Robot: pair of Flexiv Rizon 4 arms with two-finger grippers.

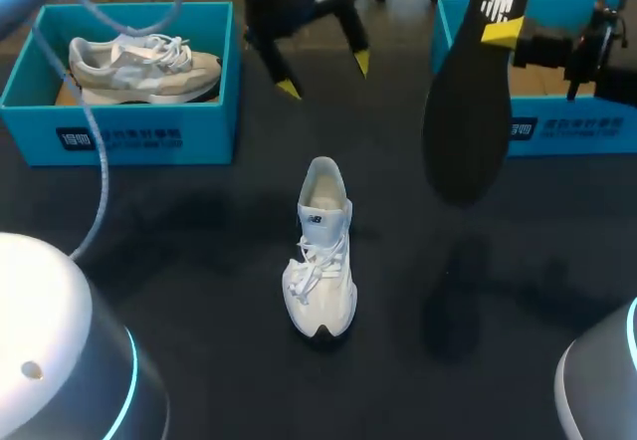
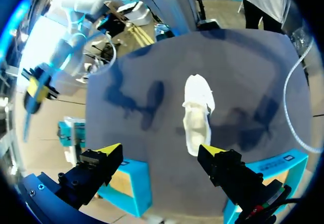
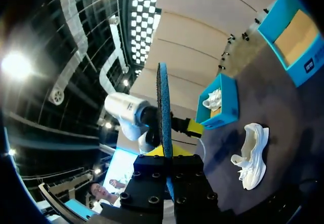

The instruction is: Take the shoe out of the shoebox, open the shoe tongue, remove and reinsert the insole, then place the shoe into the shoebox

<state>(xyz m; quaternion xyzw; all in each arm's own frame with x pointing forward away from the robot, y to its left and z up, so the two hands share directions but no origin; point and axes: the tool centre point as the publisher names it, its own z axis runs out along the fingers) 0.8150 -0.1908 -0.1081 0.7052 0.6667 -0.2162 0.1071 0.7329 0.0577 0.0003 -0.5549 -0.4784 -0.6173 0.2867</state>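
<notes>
Dark table (image 1: 179,261): the white shoe (image 1: 320,251) stands upright at centre, toe toward 6 o'clock, unheld. The right gripper (image 1: 503,32) is clamped on the black insole (image 1: 466,111), which is held clear of the surface at 2 o'clock from the shoe. The left gripper (image 1: 323,74) hangs at 12 o'clock, fingers apart, holding nothing. The blue box (image 1: 124,136) at 10 o'clock holds a second shoe (image 1: 139,67). The other box (image 1: 567,126) is at 2 o'clock.

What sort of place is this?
Probably a robot test bench for shoe handling: on a dark table stand a left shoebox and a right shoebox, both blue, a white shoe stands mid-table, and the right gripper holds a black insole.
</notes>
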